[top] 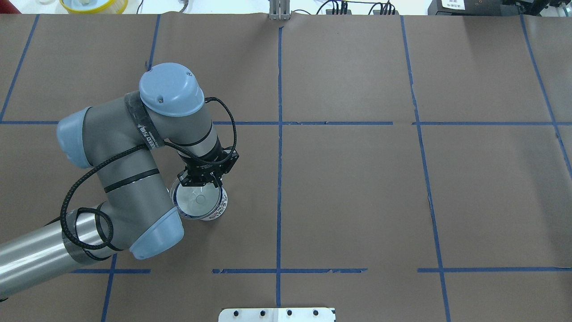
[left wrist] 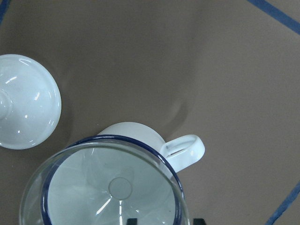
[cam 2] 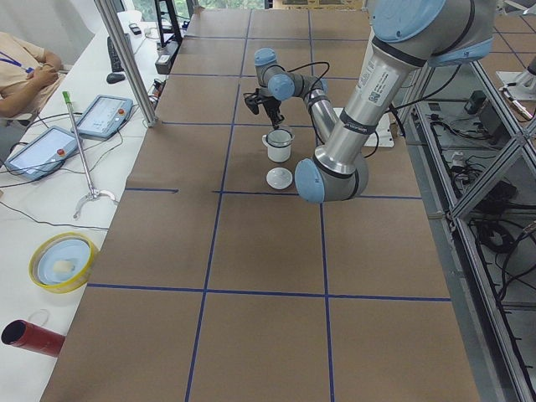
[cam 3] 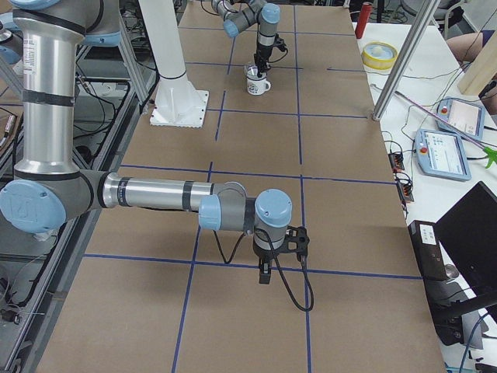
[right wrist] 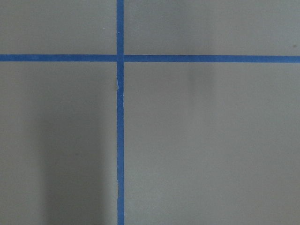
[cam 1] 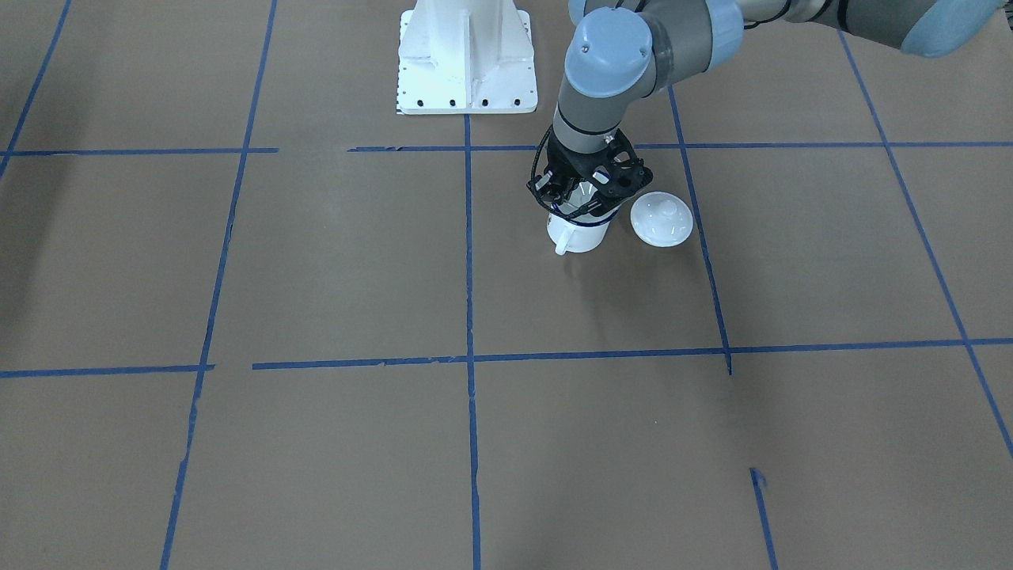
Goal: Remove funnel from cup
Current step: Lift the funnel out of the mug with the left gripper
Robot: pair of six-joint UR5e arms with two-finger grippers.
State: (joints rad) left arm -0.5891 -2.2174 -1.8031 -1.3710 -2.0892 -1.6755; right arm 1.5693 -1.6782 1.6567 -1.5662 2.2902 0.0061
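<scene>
Clear plastic funnel [left wrist: 108,187] in blue-rimmed enamel cup [left wrist: 133,133] — left tool [top: 199,183], jaws closing, at the rim

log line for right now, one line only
phase: grasp | left gripper: closing on funnel rim | funnel: seated in cup | lid: beside cup | right gripper: away from cup, state unclear

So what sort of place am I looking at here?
Probably a robotics lab or test cell: robot arms mounted at a table covered in brown paper with a blue tape grid, and control tablets on a side bench.
</scene>
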